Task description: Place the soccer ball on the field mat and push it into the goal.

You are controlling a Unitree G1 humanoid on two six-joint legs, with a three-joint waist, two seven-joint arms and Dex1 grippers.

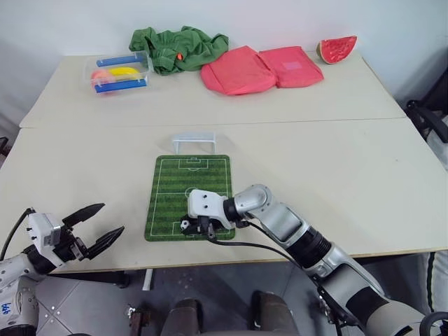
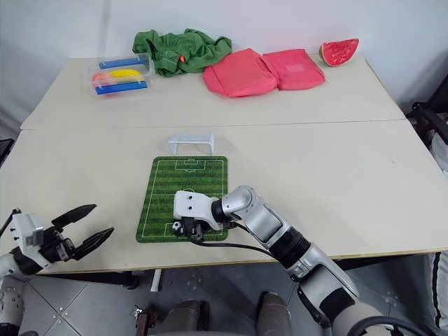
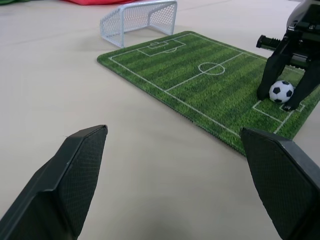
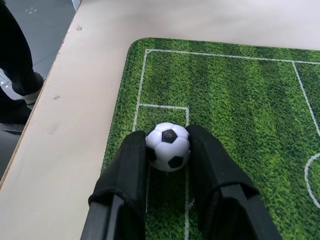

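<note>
My left pincer [image 1: 94,225] hangs over the table's near left part, fingers spread wide, nothing between them. It points across the table [image 1: 364,182] toward the mat.

My right pincer [image 4: 170,150] is clenched on the soccer ball [image 4: 168,146], one finger on each side, tips down at the mat. The ball sits at the field mat [image 1: 192,189]'s near end, inside the near penalty box, just left of the middle. In the left wrist view the ball [image 3: 281,91] looks to be touching or just above the turf between my right fingers [image 3: 270,75]; can't tell which.

The mat lies flat near the table's near edge, roughly centre, long axis running away from me.

The goal [image 1: 194,142] stands upright just beyond the mat's far end, mouth facing the mat, touching or just off its edge. It stands well apart from the ball, a full mat length away.

Far side of the table: clear tray [image 1: 119,72] with blue bars and yellow and red pieces at far left, green cloth [image 1: 178,47] next to it, red folded cloth [image 1: 259,68] mid-far, watermelon slice [image 1: 337,49] toward the far right corner.
</note>
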